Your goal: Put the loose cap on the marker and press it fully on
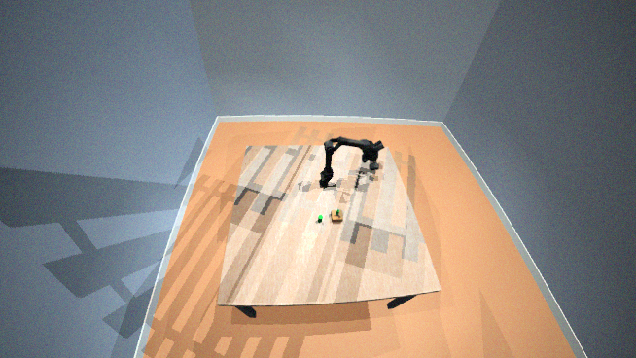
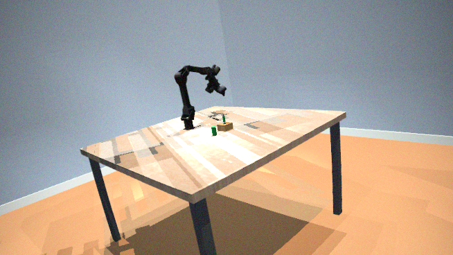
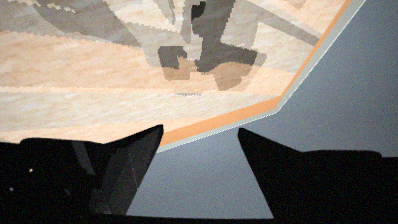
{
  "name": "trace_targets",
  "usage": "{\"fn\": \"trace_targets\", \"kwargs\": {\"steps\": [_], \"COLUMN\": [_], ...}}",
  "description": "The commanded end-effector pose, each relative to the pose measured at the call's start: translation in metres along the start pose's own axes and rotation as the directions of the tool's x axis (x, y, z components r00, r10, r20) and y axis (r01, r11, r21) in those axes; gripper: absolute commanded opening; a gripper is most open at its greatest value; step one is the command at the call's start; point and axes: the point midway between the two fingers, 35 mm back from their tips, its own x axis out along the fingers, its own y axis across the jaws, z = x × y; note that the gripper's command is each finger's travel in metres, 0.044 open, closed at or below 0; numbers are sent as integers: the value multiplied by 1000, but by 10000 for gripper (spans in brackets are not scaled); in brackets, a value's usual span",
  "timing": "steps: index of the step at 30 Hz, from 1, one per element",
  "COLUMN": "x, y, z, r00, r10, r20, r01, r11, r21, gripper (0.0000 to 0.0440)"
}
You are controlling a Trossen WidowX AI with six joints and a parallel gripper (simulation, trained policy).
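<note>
The pincer hangs above the bench, fingers apart, likely ready for the cap, behind and to the right of the block that props the marker upright.

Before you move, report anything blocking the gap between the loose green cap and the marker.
Nothing visible stands between the green cap and the green marker; just the side of the marker's own holder block rises below its tip.

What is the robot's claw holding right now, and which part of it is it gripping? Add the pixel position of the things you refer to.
Nothing: the gripper (image 1: 327, 185) (image 2: 217, 93) (image 3: 201, 130) is open. The green cap (image 1: 320, 218) (image 2: 214, 131) stands on the table (image 1: 292, 272) (image 2: 221, 163) (image 3: 75, 65).
</note>
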Motion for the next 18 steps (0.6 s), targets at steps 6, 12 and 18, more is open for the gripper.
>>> {"fn": "trace_targets", "kwargs": {"steps": [6,12,18], "x": [-8,-15,-23], "y": [15,31,47], "z": [-1,-2,-3], "r00": [999,998,995], "r10": [33,63,92], "r20": [10,22,29], "r01": [-34,-64,-94], "r11": [999,996,991], "r21": [35,67,92], "gripper": [253,236,255]}}
